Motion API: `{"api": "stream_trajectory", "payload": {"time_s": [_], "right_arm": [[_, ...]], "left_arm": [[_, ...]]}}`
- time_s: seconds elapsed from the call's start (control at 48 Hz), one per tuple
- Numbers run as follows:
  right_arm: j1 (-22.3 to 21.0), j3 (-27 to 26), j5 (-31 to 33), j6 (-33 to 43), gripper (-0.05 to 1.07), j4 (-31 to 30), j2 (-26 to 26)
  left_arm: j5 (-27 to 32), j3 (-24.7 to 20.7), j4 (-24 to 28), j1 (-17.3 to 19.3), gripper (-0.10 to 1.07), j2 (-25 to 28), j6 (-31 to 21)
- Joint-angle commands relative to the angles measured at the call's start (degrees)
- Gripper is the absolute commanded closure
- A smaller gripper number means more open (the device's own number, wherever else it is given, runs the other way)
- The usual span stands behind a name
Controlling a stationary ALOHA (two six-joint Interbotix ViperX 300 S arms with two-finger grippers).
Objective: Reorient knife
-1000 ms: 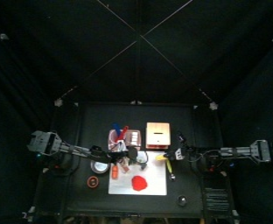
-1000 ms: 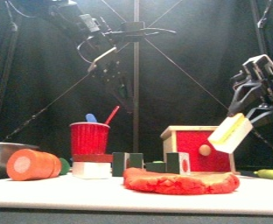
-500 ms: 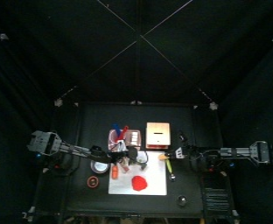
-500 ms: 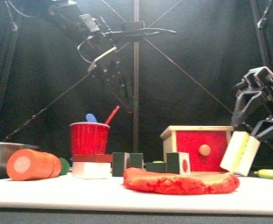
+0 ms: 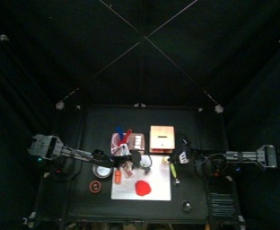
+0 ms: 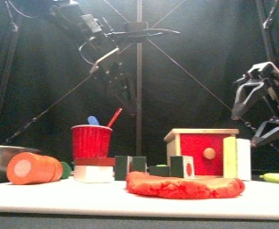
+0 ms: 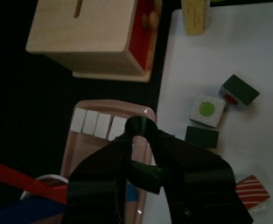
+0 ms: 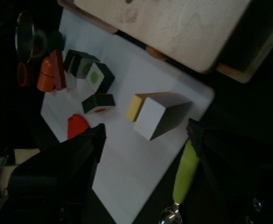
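Note:
The spoon (image 8: 188,171), slender with a lime-green handle, lies flat on the black table beside the white board (image 8: 133,171). The top view has the spoon (image 5: 175,168) at the board's right edge, and the front view shows only its handle (image 6: 277,179) at far right. My right gripper (image 6: 264,103) hangs open above a pale yellow block (image 6: 236,158), which stands upright on the board, and it holds nothing. My left gripper (image 7: 139,136) hovers over the board's left part (image 5: 130,162), its jaws part open and empty.
A wooden box with a red front (image 6: 196,148) stands behind the board. A red cup (image 6: 92,141), an orange round piece (image 6: 35,167) and several small green blocks (image 6: 132,165) are at the left. A flat red piece (image 6: 184,185) lies at the front.
My right gripper lowered the pale yellow block onto the board, opened and let go of it. The block now stands on its own. The left arm has not moved.

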Motion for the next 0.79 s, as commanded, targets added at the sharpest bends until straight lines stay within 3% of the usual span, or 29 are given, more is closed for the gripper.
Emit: {"api": "stream_trajectory", "payload": {"time_s": [0.0, 0.375, 0.771], "right_arm": [[-0.26, -4.92, 0.53, -0.09, 0.01, -0.35, 0.00], [-0.18, -6.77, 0.79, -0.09, 0.01, -2.99, -0.26], [-0.18, -6.68, 0.44, -0.18, 0.01, -3.34, -0.26]], "left_arm": [[-0.26, -0.79, 0.26, 0.18, 0.32, -0.97, -0.09], [-1.93, -0.62, -0.35, 0.18, 0.28, -0.88, -0.09], [-1.32, 2.11, -6.42, 0.79, 0.03, -1.32, -0.09]]}}
